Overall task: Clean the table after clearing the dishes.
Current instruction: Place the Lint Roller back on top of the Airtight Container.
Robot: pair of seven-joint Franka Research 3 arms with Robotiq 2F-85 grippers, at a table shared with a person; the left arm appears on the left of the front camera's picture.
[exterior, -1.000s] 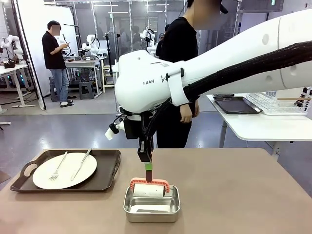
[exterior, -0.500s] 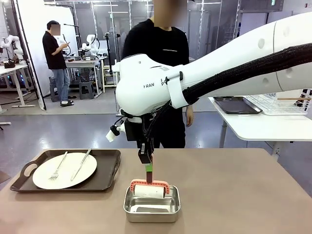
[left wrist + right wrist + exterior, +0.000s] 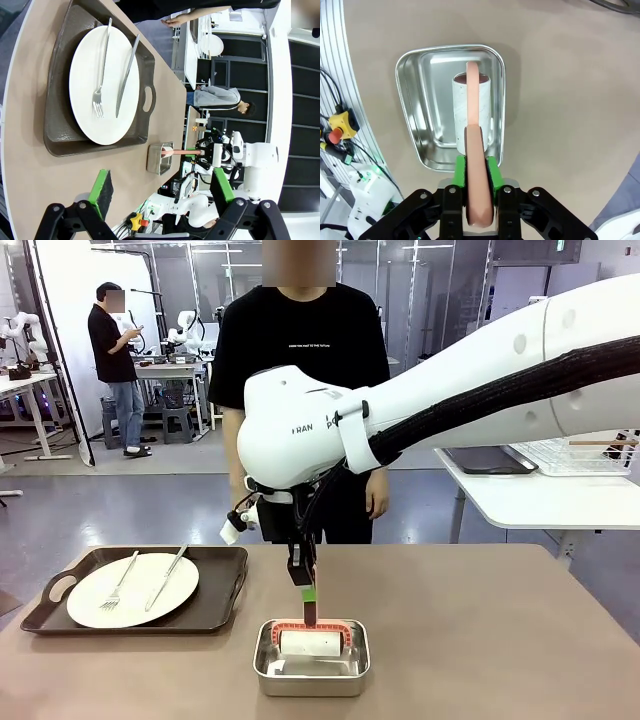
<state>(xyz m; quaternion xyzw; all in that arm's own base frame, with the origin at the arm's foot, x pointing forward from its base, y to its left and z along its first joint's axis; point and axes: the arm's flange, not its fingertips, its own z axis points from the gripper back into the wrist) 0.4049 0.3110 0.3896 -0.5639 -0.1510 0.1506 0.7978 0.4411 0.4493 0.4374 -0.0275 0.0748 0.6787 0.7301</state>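
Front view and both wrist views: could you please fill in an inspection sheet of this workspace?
Surface: tan table, no spills seen.
Job's things: one dark tray at the robot's left, carrying a white plate with a fork and a knife on it.
Clutter: steel pan near the robot's edge, roller inside it.
Grippers: right gripper shut on the roller's handle; left gripper open, nothing between its fingers.
Cables: black sleeved bundle along the right arm, off the table.
Surroundings: person in black at the far side; white side table at the right.
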